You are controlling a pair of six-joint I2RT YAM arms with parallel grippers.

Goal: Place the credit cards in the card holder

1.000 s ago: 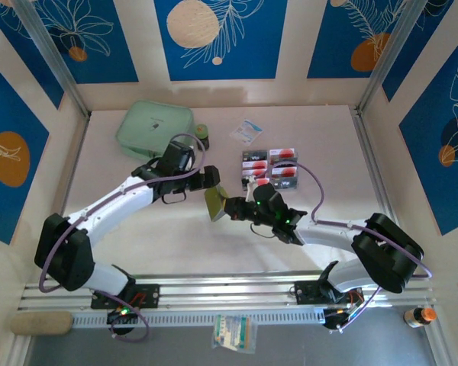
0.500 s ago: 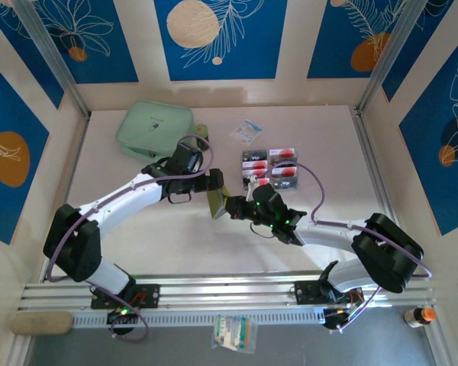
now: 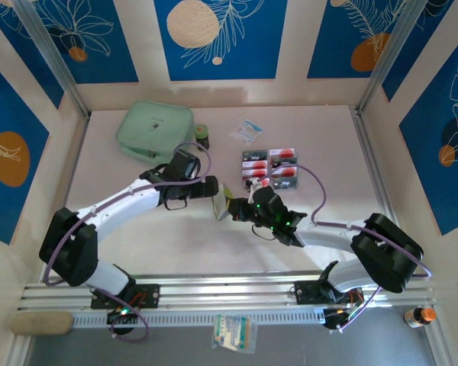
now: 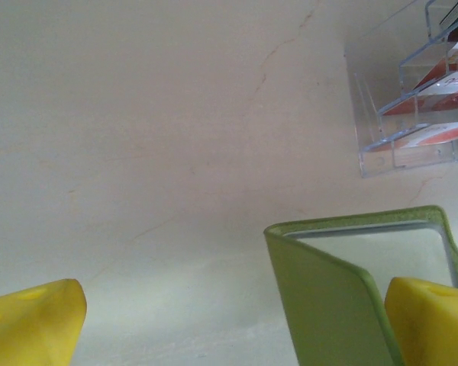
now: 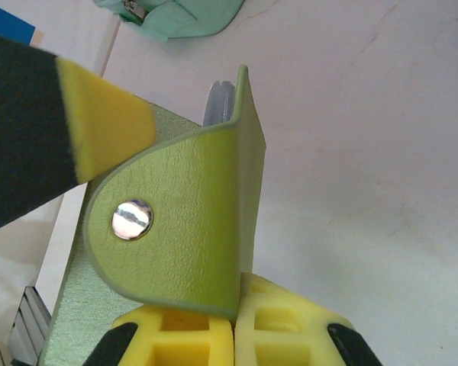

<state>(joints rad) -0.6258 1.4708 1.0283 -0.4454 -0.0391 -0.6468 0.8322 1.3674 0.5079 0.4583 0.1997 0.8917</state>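
- Right end effector [image 5: 235, 335]: clamped tight on the snap-tab flap of the small olive-green folding card holder [image 5: 183, 221], held on edge near the middle of the desk [image 3: 175, 244].
- Left end effector [image 4: 230, 324]: jaws spread wide, holding nothing. One yellow pad [image 5: 103, 130] sits at the holder's cover.
- Credit cards [image 3: 271, 166], whitish-red and black rectangles: stacked in a clear tiered plastic rack [image 4: 374, 130] near the holder, long axes running left to right.
- Step in hand, as judged: spreading the holder open. Hold the tab firmly and draw the cover aside gently, exposing the pale clear sleeve [image 4: 374, 255].
- Holder's fold runs roughly near to far. Its mouth probably faces the left arm, though the overhead view is too small to confirm.
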